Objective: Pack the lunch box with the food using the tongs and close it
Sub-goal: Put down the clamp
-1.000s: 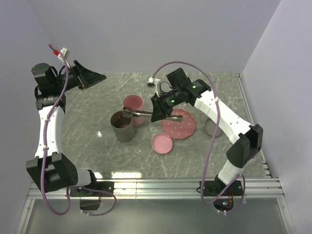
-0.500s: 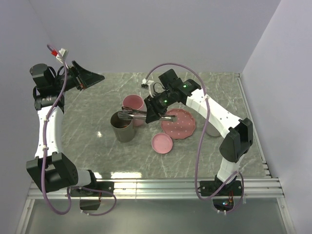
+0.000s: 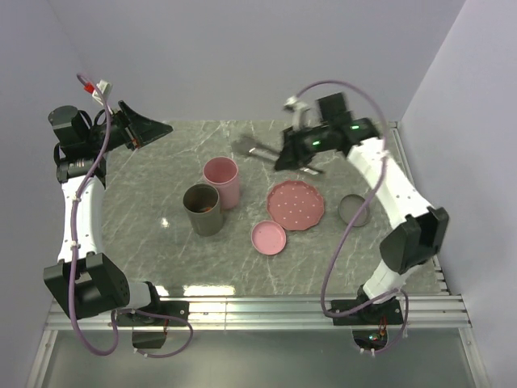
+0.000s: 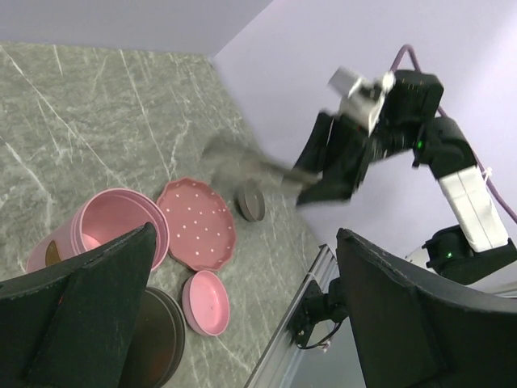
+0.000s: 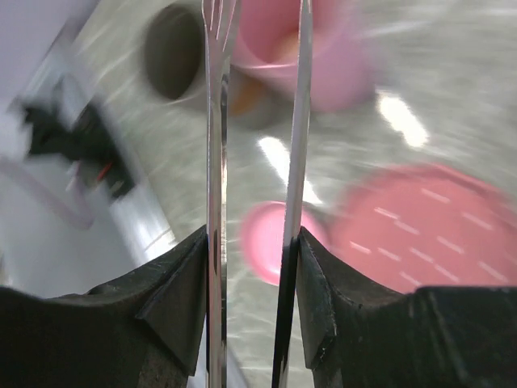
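The tongs (image 5: 215,121) are gripped by the right hand (image 3: 283,155), which is held high above the far side of the desk (image 3: 145,202), beyond the pink speckled plate (image 3: 296,204). The hand is partly closed. Its 2 fingers (image 5: 174,299) are pressed against the outer sides of the tongs' 2 arms, which are seen parted. Much of this is blurred.

The left hand (image 3: 157,127) is held high over the desk's far left, spread fully wide and holding nothing.

2 open containers are set touching each other left of the plate: a pink container (image 3: 220,178) and, nearer, a grey container (image 3: 202,212). A small orange-brown bit of food (image 3: 208,208) is seen inside the grey one, but which piece cannot be told. A pink lid (image 3: 268,238) is laid just in front of the plate, and a grey lid (image 3: 354,210) just to its right.
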`<move>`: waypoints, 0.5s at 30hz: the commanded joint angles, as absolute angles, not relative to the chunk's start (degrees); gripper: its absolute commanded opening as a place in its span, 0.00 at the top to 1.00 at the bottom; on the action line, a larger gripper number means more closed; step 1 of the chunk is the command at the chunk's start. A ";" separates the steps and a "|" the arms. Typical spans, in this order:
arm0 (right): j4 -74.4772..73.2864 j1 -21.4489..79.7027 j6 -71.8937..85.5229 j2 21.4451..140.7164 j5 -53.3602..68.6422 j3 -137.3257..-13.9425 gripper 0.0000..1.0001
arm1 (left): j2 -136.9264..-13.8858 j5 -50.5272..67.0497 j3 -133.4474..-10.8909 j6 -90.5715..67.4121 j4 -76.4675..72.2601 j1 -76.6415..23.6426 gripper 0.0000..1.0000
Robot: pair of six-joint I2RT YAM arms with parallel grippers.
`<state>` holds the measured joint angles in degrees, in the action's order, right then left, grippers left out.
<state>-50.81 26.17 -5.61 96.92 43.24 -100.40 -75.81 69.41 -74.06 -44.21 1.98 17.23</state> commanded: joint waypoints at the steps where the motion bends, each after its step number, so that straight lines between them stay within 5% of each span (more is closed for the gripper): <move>1: -49.56 15.05 -6.41 91.23 42.90 -98.62 0.50 | -74.53 70.84 -75.85 -43.15 1.14 17.67 0.01; 7: -47.30 0.63 -7.39 91.58 37.02 -93.87 0.51 | -74.79 70.40 -74.62 -44.56 -1.56 17.67 0.01; 15: -37.10 -2.64 3.04 100.44 26.03 -92.64 0.48 | -75.23 69.96 -74.35 -43.95 -1.50 17.67 0.01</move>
